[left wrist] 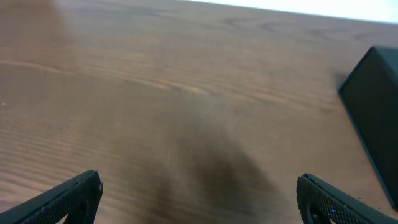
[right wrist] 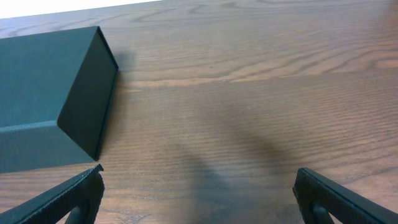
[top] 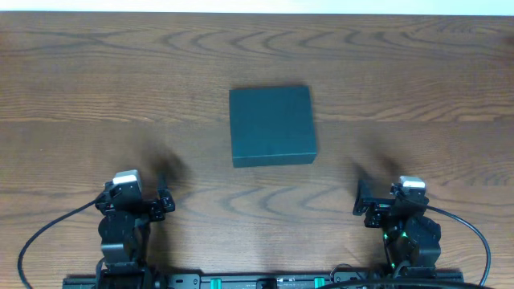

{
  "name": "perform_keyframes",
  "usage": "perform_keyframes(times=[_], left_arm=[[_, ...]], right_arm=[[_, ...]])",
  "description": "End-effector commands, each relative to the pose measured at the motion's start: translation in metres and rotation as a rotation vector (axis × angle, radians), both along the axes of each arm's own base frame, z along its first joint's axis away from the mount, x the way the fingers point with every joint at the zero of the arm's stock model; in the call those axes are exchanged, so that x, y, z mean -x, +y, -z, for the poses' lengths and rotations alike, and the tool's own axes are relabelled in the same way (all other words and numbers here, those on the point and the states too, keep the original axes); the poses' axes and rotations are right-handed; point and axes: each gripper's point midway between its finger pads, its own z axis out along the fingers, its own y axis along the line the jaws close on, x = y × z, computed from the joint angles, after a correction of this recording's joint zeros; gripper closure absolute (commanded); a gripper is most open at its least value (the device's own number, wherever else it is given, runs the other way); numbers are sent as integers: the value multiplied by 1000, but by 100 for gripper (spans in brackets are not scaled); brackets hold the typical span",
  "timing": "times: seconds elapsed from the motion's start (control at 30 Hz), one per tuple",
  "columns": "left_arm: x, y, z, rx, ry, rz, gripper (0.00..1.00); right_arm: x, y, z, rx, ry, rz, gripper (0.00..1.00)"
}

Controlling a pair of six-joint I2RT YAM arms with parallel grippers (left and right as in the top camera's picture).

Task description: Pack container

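The container [top: 271, 125] is a dark teal-green square box, lid closed, lying flat at the middle of the wooden table. Its edge shows at the right of the left wrist view [left wrist: 376, 106] and at the left of the right wrist view [right wrist: 53, 99]. My left gripper [top: 165, 201] is open and empty at the front left, well short of the box; its fingers frame bare wood [left wrist: 199, 199]. My right gripper [top: 361, 205] is open and empty at the front right, apart from the box [right wrist: 199, 196].
The wooden table [top: 96, 80] carries nothing else in view. Its far edge runs along the top of the overhead view. Both arm bases sit at the front edge.
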Motion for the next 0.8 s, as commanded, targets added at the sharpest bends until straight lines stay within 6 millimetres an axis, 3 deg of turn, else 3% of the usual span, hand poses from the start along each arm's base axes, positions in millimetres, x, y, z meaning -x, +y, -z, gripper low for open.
perform_keyframes(times=[0.0,0.27,0.77], left_arm=[[2,0,19,-6,59,1,2],[3,0,29,-6,109,2,2],[4,0,30,-6,112,2,2]], right_arm=[[0,-2,2,-12,-3,17,1],[0,-2,2,-12,-2,17,1],[0,-2,2,-12,-2,17,1]])
